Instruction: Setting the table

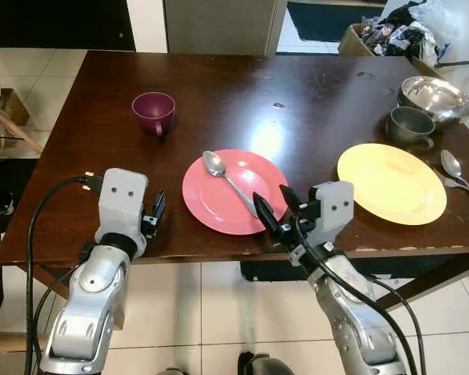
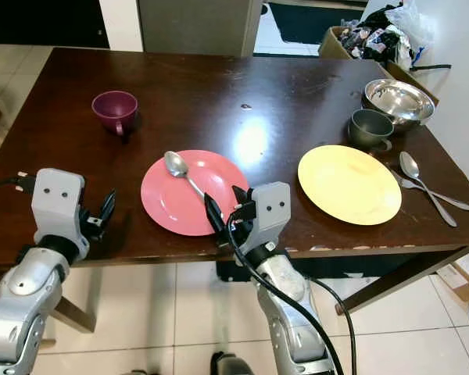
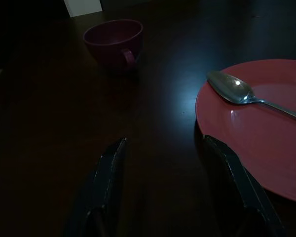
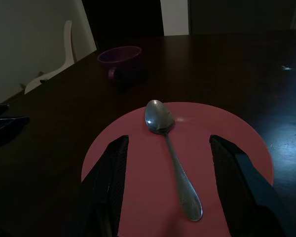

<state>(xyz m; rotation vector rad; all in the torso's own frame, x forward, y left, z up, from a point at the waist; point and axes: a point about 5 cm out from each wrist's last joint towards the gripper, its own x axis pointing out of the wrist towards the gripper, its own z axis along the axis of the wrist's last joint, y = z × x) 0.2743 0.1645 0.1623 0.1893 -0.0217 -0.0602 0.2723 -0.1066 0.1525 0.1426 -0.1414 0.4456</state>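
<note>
The dark wooden counter (image 1: 219,86) carries 2 plates, 2 cups, 1 bowl, 2 spoons and 1 fork.

The 2 plates sit along the near edge: a pink plate (image 1: 219,205) in the middle and a yellow plate (image 1: 391,183) well apart to its right. 1 spoon (image 1: 228,178) lies on the pink plate, bowl end toward the far left, handle running toward the near right rim. The other spoon and a fork lie side by side on the bare wood just beyond the yellow plate's right rim, their handles crossing near the counter's edge.

Of the 2 cups, the purple cup (image 1: 154,111) stands alone on the far left part of the counter, handle toward the robot. The grey cup (image 1: 409,126) stands just behind the yellow plate, and touching or just beside it at the back right is the 1 shiny metal bowl (image 1: 435,97).

The right hand (image 1: 281,208) hovers at the near rim of the pink plate with its 2 black fingers spread apart; in the right wrist view the spoon's handle lies between them, ungripped. The left hand (image 1: 154,212) rests at the counter's near edge, left of the pink plate, its 2 fingers (image 3: 108,182) likewise parted and holding nothing.

Behind the counter's far right corner stands a cardboard box (image 1: 375,35) heaped with clutter.
</note>
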